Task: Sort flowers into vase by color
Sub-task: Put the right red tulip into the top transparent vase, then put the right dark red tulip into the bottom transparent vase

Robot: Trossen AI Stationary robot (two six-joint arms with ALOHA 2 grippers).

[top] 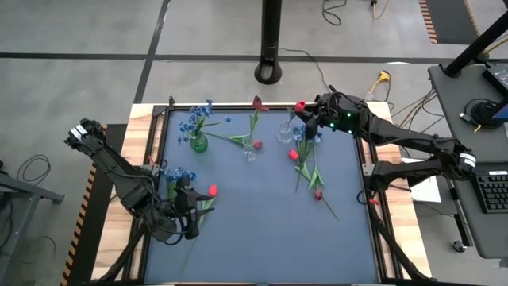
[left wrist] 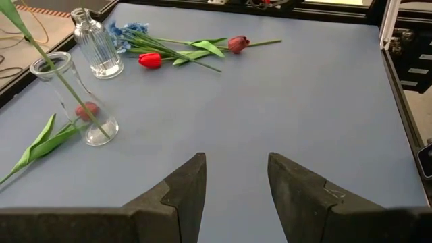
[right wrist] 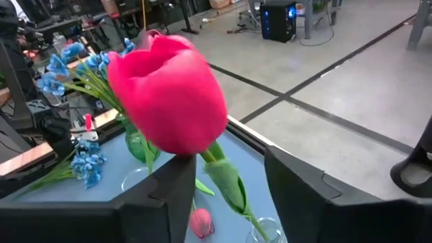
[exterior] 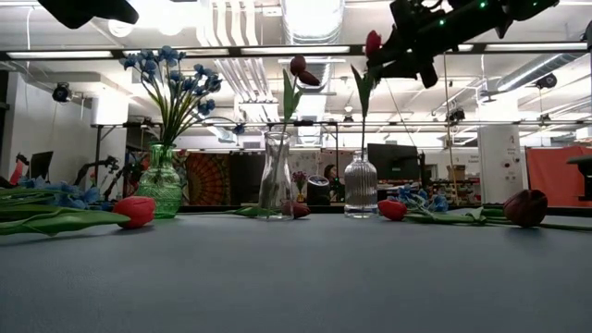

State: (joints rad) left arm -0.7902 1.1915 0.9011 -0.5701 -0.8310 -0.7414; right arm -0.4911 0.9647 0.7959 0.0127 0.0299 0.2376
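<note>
Right hand spreading around red tulip, stem hanging upright straight down into ribbed vase; left hand idling half-spread.

No legible text, label or number anywhere.

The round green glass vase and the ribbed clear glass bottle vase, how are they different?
The round green glass vase is tinted and squat; the ribbed clear glass bottle vase is colourless with a narrow neck. The green vase holds a bunch of blue flowers; the clear one holds a single red tulip. Both stand upright on the blue table.
</note>
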